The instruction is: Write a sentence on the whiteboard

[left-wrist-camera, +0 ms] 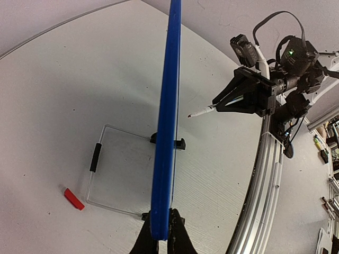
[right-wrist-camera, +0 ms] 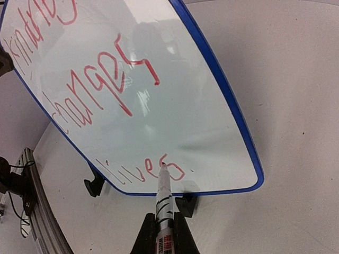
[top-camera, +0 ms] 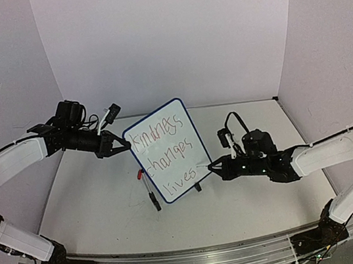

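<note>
The whiteboard [top-camera: 191,163] stands upright on the table, blue-framed and turned slightly. The sentence [top-camera: 165,155] "kindness changes lives" is written on it in red, in three lines. My left gripper [top-camera: 125,145] is shut on the board's left edge; in the left wrist view the fingers [left-wrist-camera: 161,235] pinch the blue frame [left-wrist-camera: 167,132]. My right gripper [top-camera: 216,166] is shut on a white marker [right-wrist-camera: 164,196]. The marker's tip points at the end of "lives" [right-wrist-camera: 143,172]. In the left wrist view the tip [left-wrist-camera: 190,115] stands a small gap off the board.
A red marker cap [left-wrist-camera: 74,199] lies on the table behind the board. A thin wire frame with a black sleeve [left-wrist-camera: 95,157] lies there too, joined to the board's black feet [right-wrist-camera: 186,203]. A metal rail [top-camera: 182,260] runs along the near table edge. White walls enclose the table.
</note>
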`<state>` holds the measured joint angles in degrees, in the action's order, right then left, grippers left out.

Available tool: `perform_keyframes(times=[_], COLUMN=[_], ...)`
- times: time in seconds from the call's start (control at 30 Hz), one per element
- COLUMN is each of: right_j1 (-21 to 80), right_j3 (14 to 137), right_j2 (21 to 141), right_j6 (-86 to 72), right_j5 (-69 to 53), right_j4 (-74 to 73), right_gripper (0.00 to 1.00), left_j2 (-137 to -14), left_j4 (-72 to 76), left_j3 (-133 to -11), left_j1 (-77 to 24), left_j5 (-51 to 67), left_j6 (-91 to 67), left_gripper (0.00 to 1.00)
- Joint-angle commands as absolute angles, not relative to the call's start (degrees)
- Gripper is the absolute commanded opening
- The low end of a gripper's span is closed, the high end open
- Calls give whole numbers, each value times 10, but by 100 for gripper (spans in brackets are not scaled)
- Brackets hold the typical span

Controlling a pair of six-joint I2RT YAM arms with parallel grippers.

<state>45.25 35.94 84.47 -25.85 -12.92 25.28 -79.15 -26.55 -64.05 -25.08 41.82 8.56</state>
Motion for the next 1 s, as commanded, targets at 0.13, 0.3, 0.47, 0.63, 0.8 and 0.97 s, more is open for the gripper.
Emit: perform_keyframes(times=[0.13, 0.3, 0.47, 0.63, 0.8, 0.97], right_j1=[451, 451, 451, 451, 451, 451], right_j3=[374, 383, 391, 396, 396, 396], right_j2=[884, 897, 904, 911, 915, 915], right_j6=[-253, -250, -247, -245, -245, -246], right_j5=[-104, -104, -99, -96, -88, -83], right_j4=[233, 233, 233, 233, 233, 233], right_gripper=[0, 0, 0, 0, 0, 0], left_j2=[-792, -793, -794, -795, -795, -795], left_j4=[-281, -282, -282, -281, -282, -282], left_j3=[-639, -639, -639, -640, -640, -640], left_j1=[-255, -255, -255, -255, -255, -255], left_j5=[390, 390, 390, 390, 391, 392], left_j6=[107, 107, 106, 106, 107, 107], left_gripper=[0, 0, 0, 0, 0, 0])
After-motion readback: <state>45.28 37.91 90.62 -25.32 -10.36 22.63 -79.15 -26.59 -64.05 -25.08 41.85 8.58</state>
